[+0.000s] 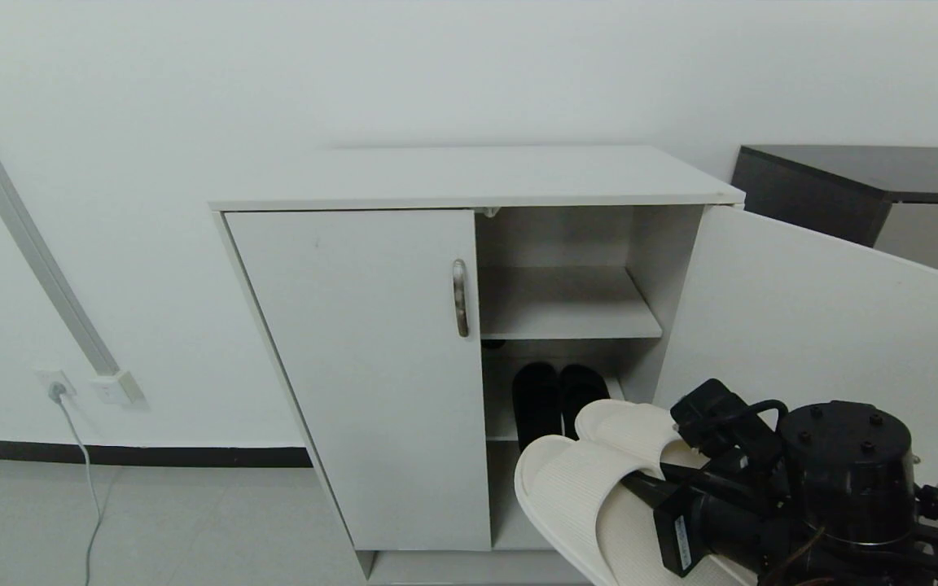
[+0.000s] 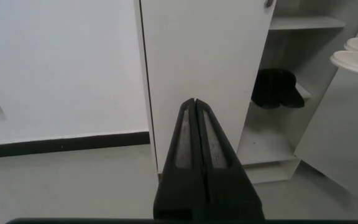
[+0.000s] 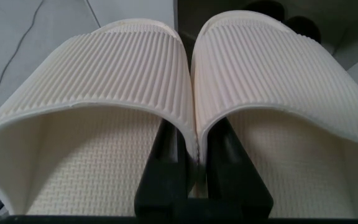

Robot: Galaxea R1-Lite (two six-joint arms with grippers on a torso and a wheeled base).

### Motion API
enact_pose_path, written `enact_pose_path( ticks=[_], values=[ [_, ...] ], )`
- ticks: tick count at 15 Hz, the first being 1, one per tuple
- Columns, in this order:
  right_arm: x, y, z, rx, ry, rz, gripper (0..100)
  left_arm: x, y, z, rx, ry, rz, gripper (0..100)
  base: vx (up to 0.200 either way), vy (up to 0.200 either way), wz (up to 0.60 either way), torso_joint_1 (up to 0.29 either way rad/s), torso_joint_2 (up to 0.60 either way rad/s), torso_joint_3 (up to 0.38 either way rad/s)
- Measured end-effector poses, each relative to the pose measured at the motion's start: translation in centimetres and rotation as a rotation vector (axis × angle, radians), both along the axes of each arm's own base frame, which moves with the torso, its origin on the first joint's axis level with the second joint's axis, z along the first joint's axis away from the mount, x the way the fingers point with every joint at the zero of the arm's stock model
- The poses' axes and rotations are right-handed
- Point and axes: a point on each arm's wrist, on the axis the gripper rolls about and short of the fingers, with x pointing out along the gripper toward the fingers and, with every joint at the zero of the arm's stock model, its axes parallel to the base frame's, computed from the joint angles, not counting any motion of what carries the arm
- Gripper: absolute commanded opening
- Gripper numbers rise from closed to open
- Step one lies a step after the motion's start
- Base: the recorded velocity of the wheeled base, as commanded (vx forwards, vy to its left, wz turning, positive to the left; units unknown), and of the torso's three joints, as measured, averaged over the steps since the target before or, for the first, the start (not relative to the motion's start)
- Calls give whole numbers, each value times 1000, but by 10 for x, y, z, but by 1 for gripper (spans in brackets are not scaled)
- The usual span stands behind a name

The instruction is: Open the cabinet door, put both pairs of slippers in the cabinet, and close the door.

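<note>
Head view: cabinet (image 1: 469, 175) with left door (image 1: 355, 366) shut, right door (image 1: 811, 309) swung open. One pair of black slippers (image 1: 554, 399) side by side on the middle shelf (image 1: 500, 411) of the open half. One pair of white slippers (image 1: 591, 480) in the air just outside that opening, pinched by right gripper (image 1: 648, 488).

Left wrist view: left gripper (image 2: 196, 112) empty, fingers pressed together, low before the shut door; black slippers (image 2: 277, 88) on their shelf beyond.

Right wrist view: right gripper (image 3: 194, 140) clamped on the touching inner walls of both white slippers (image 3: 104, 68), toes toward cabinet.

Camera layout.
Head looks down on the cabinet (image 1: 355, 366); left wrist faces it low; right wrist close on white slippers (image 3: 129, 68), shared by all.
</note>
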Motion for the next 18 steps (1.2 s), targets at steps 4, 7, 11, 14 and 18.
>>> enact_pose_path(
  ticks=[4, 7, 11, 14, 18],
  values=[
    [0, 0, -1, -4, 4, 1, 0, 0, 0, 0, 0, 1, 0, 0, 0, 0, 0, -35, 402, 354],
    [2, 2, -2, 4, -5, 1, 0, 0, 0, 0, 0, 0, 0, 0, 0, 0, 0, 0, 0, 0],
    [8, 8, -8, 37, -47, -9, 0, 0, 0, 0, 1, -1, 1, 0, 0, 0, 0, -12, 82, 80],
    [28, 30, -15, 21, -127, -235, 0, 0, 0, 0, 1, -1, 0, 0, 0, 0, 0, -1, 22, 14],
    [61, 78, -27, 0, -152, -484, 0, 0, 0, 0, 3, 0, 0, 0, 0, 0, 0, 0, 0, 0]
  ],
)
